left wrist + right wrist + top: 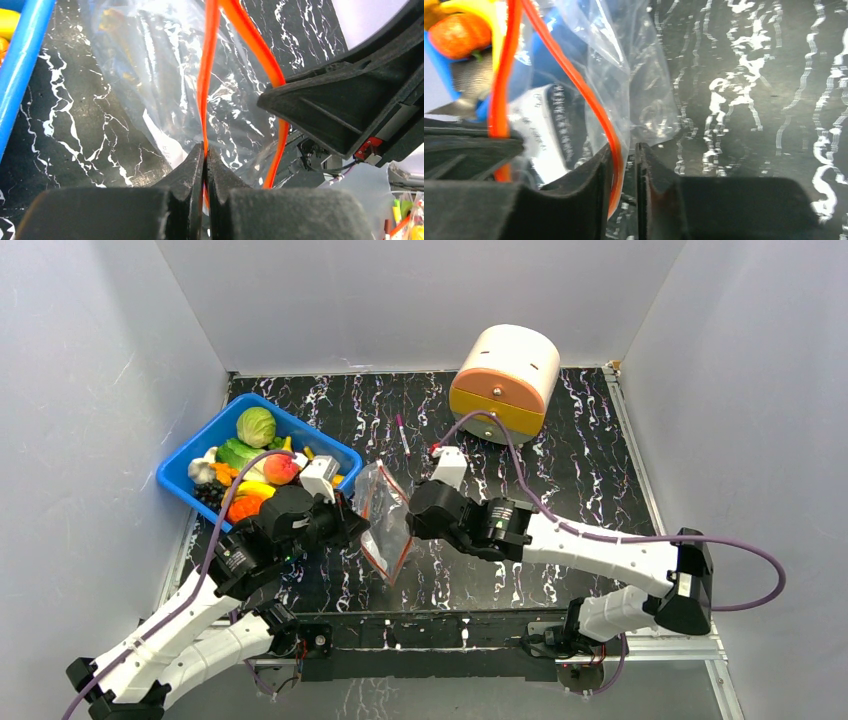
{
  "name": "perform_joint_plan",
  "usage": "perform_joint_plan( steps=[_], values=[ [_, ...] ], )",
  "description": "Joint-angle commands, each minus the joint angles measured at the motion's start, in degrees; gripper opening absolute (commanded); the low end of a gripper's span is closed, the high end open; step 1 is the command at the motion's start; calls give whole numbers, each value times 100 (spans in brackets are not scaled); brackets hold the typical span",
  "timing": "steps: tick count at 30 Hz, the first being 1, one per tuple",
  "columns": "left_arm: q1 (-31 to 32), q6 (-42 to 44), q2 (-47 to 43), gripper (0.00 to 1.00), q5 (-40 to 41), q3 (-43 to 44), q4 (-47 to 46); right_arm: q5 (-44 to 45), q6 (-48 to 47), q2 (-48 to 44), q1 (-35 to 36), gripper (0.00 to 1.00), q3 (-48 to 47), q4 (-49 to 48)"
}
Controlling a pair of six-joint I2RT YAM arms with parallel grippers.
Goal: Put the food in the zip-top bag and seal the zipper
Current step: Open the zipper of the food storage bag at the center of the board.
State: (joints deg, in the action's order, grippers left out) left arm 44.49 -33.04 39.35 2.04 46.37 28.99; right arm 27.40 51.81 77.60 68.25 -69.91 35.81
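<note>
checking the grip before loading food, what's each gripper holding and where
Left gripper is shut on the zip-top bag's zipper, on one lip of the mouth. Right gripper has the other lip between slightly gapped jaws; a hold cannot be told.

Surface (580, 440): black, white marbled veining. Bin (325, 437), upper left of the frame: blue. Zip-top bag (385, 510): clear, with a white printed patch. Zipper (206, 75): red-orange. Cabbage (256, 426): green. Banana (255, 487): yellow. Round fruit (281, 469): orange-red. Drum-shaped container (505, 365), upper centre: cream, yellow-orange drawer front. Cable (782, 578): purple.
</note>
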Motion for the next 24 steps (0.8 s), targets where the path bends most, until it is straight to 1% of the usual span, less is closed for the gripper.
perform_joint_plan(
  steps=[1, 3, 4, 8, 10, 13, 15, 18, 21, 23, 24],
  values=[
    [33, -263, -101, 0, 457, 265, 277, 854, 19, -590, 13, 12, 251, 124],
    [33, -326, -193, 0, 547, 295, 337, 942, 5, -844, 6, 3, 385, 170],
    [33, -346, -244, 0, 600, 333, 381, 1021, 4, -988, 5, 0, 484, 194],
    [33, -403, -249, 0, 935, 682, 996, 1213, 118, -1650, -47, 0, 1059, 180],
    [33, -426, -272, 0, 952, 751, 1082, 1199, 189, -1929, -51, 0, 1211, 141],
    [33, -427, -367, 0, 755, 651, 906, 1187, 208, -2207, -48, 0, 1331, 4],
    [33, -386, -405, 0, 480, 549, 679, 1045, 136, -2265, -48, 0, 1323, -128],
    [33, -216, -369, 0, 20, 440, 311, 653, -55, -2197, -49, 0, 1283, -320],
    [33, -96, -194, 0, -240, 483, 277, 301, -264, -2057, -48, 0, 1352, -535],
    [33, -17, -85, 12, -334, 521, 312, 311, -189, -1962, -48, 0, 1350, -431],
    [32, 8, -45, 22, -374, 544, 332, 319, -135, -1944, -48, 0, 1333, -383]
  ],
)
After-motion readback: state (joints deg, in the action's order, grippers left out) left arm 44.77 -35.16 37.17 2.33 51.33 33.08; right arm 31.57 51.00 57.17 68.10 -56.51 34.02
